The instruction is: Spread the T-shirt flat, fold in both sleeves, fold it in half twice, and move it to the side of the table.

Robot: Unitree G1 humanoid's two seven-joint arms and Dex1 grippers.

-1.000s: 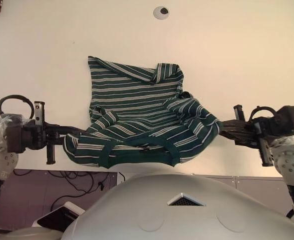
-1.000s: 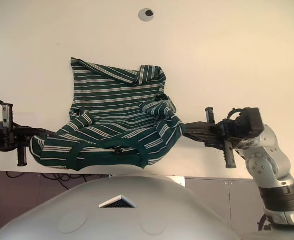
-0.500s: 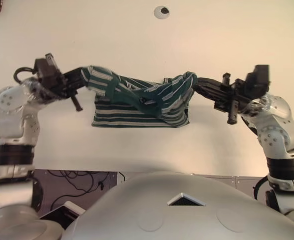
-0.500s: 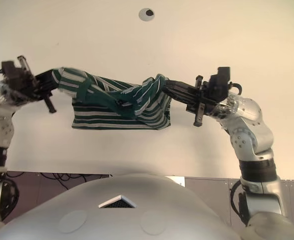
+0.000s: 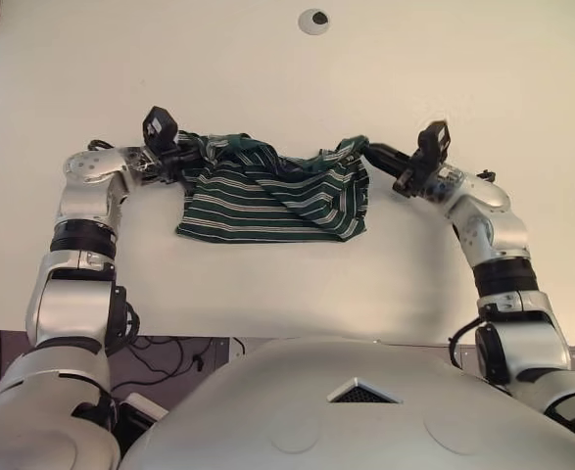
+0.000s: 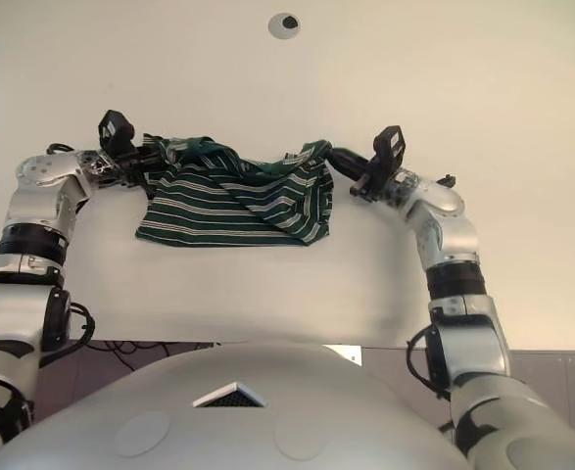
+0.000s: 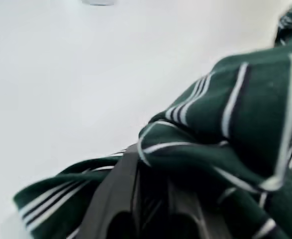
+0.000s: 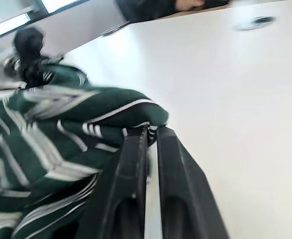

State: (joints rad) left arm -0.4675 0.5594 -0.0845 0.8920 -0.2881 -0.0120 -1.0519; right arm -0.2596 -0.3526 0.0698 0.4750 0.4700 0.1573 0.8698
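1. White table (image 5: 483, 78) took up most of both eye views, its near edge running across the lower part of the frame.
2. Upper centre of the frame, the green T-shirt (image 5: 267, 201) with white stripes lay on the table as a rough folded rectangle. Its top edge was bunched up between the two arms.
3. At the T-shirt's upper-left corner, the left gripper (image 5: 191, 157) was clamped on the cloth. In its wrist view, striped fabric draped over the dark fingers (image 7: 113, 199).
4. At the T-shirt's upper-right corner, the right gripper (image 5: 365, 149) had its fingers pinched together on a fold of the cloth.
5. At the top centre of the frame, a small round grey disc (image 5: 314, 21) sat in the table, well apart from the T-shirt.
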